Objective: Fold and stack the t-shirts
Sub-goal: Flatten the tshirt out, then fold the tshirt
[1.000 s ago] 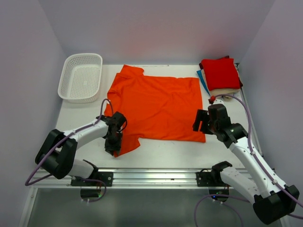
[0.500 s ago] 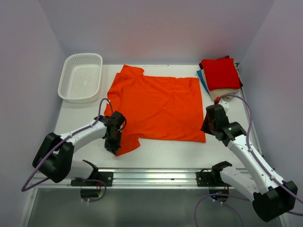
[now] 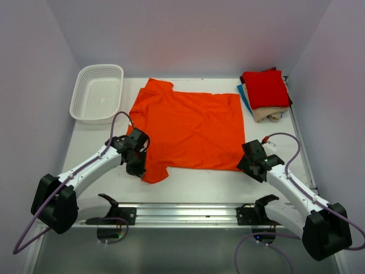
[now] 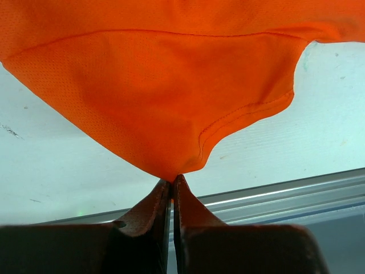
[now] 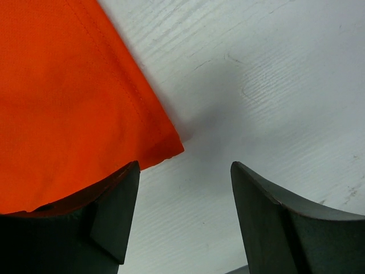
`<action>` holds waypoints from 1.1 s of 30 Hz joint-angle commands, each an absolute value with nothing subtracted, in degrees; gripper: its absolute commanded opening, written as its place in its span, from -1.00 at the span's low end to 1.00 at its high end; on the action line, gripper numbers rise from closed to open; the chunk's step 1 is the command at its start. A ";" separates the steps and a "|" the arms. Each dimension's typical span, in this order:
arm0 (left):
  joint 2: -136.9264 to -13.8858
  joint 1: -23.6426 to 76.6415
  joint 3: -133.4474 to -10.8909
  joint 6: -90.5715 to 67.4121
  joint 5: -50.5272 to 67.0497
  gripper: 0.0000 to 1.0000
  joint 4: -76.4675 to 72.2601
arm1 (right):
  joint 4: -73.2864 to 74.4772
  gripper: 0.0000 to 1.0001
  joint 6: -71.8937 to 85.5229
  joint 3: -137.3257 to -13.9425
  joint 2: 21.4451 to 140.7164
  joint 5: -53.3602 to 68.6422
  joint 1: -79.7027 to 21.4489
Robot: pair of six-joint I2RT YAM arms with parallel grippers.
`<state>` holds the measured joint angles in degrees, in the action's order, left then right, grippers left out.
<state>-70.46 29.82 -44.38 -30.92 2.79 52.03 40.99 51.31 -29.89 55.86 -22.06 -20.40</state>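
Pale lilac walls around a white counter (image 3: pixel 188 185). Spread flat across its middle, a bright orange t-shirt (image 3: pixel 191 128), collar toward far left. At far left, a white mesh basket (image 3: pixel 96 119). At far right, a stack of folded t-shirts (image 3: pixel 265 88), red on top, beige beneath, a blue edge showing at its left. Left claw (image 4: pixel 172 185) clamped shut on the orange shirt's near-left sleeve hem, cloth pinched between the tips. Right claw (image 5: pixel 183 171) open at the shirt's near-right corner, one finger over cloth, the other over bare counter.

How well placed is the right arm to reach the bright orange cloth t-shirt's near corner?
Probably yes: the right gripper hangs open at a corner of the bright orange cloth t-shirt, with nothing in the way.
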 commanded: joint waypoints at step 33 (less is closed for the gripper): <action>-67.85 30.32 -46.14 -31.03 3.34 -0.91 53.35 | 29.09 -0.13 55.46 -25.84 59.76 -22.41 -19.34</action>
